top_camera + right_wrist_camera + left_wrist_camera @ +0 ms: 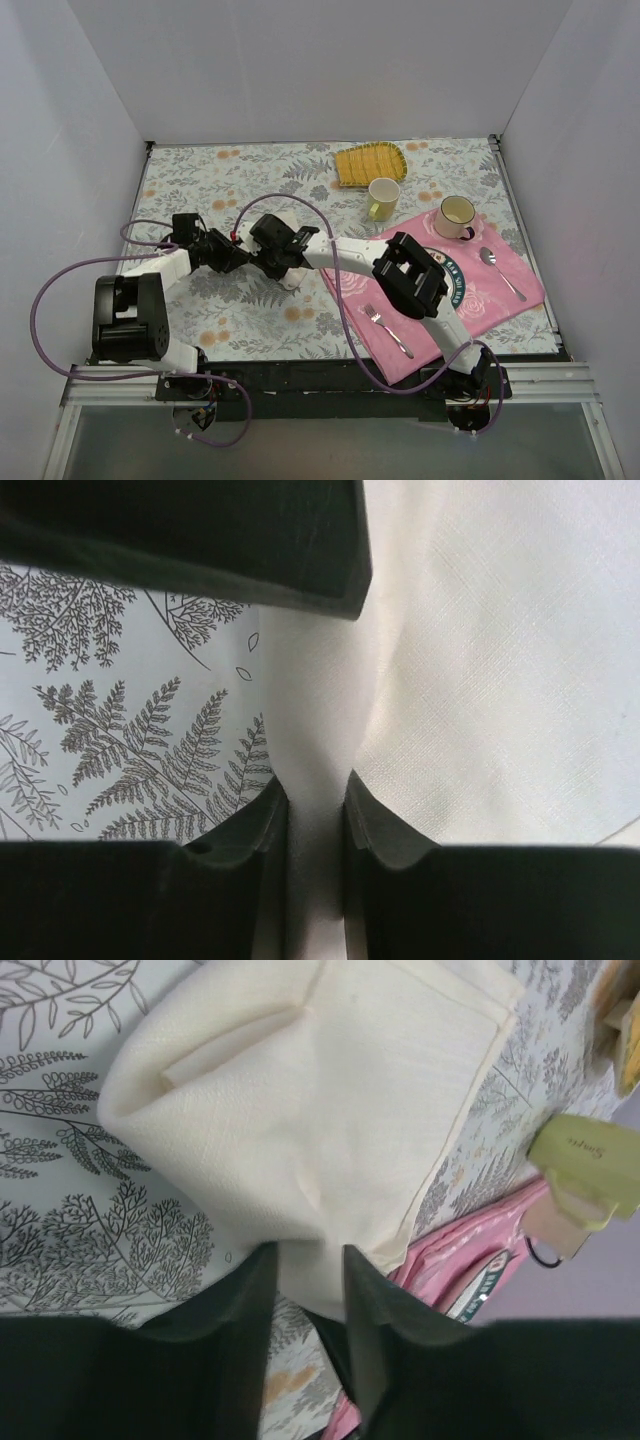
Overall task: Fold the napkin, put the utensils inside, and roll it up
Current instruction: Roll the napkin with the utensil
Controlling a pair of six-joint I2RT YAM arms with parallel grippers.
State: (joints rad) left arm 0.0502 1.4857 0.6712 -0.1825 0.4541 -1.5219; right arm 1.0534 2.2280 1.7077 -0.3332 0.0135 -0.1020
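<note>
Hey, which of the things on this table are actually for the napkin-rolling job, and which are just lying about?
For the job:
- napkin
- gold utensil: not visible in any view

Just lying about:
- pink placemat
- silver fork
- silver spoon
- yellow-green mug
- cream mug
- yellow ribbed mat

napkin [330, 1110] left of placemat [505, 285], fork [385, 328], spoon [500, 270], mug [455, 215] on placemat, ribbed mat [368, 163] behind

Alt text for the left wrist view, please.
A folded cream napkin lies on a fern-print tablecloth, its near edge running into the left pincer; whether it is gripped is unclear. A pink mat and a yellow-green mug show at right.
</note>
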